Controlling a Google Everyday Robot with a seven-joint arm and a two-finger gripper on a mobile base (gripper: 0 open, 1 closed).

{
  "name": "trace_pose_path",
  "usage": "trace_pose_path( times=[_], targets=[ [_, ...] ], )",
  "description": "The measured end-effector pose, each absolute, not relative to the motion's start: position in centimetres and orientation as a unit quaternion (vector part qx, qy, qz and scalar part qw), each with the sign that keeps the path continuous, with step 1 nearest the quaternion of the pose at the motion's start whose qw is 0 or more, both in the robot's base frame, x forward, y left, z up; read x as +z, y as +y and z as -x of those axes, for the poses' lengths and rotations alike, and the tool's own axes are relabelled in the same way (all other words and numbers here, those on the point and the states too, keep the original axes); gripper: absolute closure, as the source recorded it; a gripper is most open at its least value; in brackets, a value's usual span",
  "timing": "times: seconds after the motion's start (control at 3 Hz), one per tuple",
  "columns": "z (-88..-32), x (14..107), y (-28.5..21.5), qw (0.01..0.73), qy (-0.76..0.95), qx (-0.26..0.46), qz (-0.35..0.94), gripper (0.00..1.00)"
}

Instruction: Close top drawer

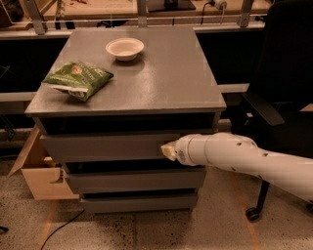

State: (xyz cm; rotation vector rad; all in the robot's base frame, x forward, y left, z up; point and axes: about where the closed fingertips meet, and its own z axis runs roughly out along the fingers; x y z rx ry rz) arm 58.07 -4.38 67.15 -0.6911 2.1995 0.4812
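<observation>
Floor (146, 229): speckled, with a dark cable (57, 229) running across its lower left corner.

Arm (254, 158): white and tube-shaped. It enters from the right edge and reaches left across the front of the cabinet.

Gripper (168, 151): a small cream-coloured tip at the end of the arm. It sits against the front of the top drawer (102, 146), right of the drawer's centre. Whether the gripper is open or closed cannot be told from this view. It holds nothing that can be seen.

Top drawer: wide grey front with no handle, the uppermost of three, directly under the cabinet top (166, 83). A dark gap shows between the drawer front and the cabinet top. The front stands forward of the middle drawer front (132, 179) and the bottom drawer front (137, 201), so it is not fully in.

Left of the cabinet, low down: an open cardboard box (41, 178), touching or just beside the cabinet's side.

Right of the cabinet: a black office chair (283, 88), with one caster (253, 213) visible below the arm.

On the cabinet top, near the front left: a green snack bag (78, 79), lying flat at a slight angle. Further back, near the middle of the rear edge: a small white bowl (124, 48), upright and well apart from the bag.

Behind the cabinet: a wooden table (98, 7) with metal uprights along its edge.
</observation>
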Motion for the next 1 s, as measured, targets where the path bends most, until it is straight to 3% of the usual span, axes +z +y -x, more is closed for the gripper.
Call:
trace_pose_path(
  times=[1.0],
  targets=[
    [-52.2,67.4,-13.3,0.3,0.922,0.128,0.209,1.0]
  ],
)
